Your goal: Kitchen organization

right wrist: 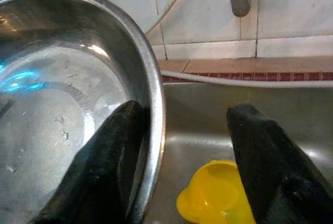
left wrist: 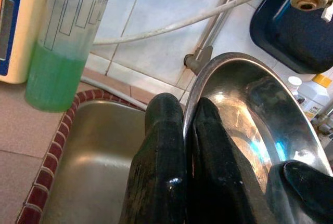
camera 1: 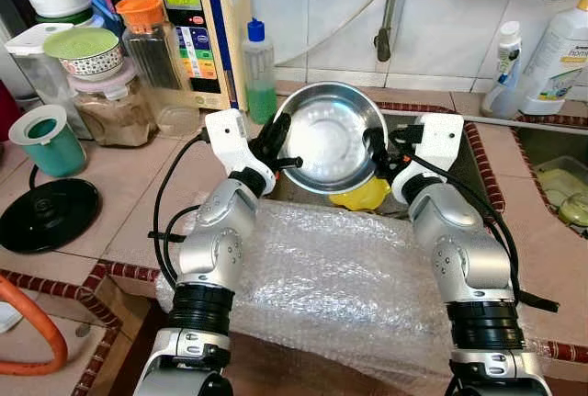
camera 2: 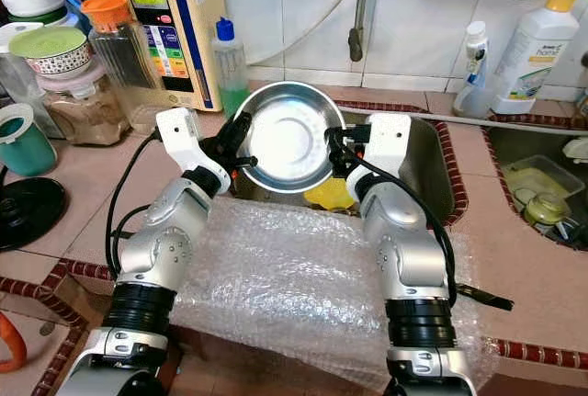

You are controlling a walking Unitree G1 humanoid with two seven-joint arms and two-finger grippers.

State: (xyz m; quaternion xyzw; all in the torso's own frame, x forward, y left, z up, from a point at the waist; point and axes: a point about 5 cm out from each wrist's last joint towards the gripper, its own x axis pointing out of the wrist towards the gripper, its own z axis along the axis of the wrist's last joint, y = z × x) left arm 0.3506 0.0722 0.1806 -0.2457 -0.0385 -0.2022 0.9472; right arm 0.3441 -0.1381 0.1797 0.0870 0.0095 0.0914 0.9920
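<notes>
A shiny steel bowl (camera 1: 326, 134) is held up on its side over the sink (camera 1: 459, 171), its hollow facing me. My left gripper (left wrist: 186, 115) is shut on the bowl's left rim, one finger inside and one outside. At the bowl's right rim my right gripper (right wrist: 187, 115) is open: one finger (right wrist: 112, 151) rests against the inside of the bowl, the other (right wrist: 265, 151) stands well apart outside it. Below the bowl a yellow cup (right wrist: 218, 193) lies in the sink.
A sheet of bubble wrap (camera 1: 340, 277) covers the counter in front of the sink. To the left stand a bottle of green liquid (camera 1: 259, 70), a cream appliance (camera 1: 202, 28), jars (camera 1: 152, 56), a teal cup (camera 1: 50, 143) and a black lid (camera 1: 46, 215). White bottles (camera 1: 556, 56) stand at right.
</notes>
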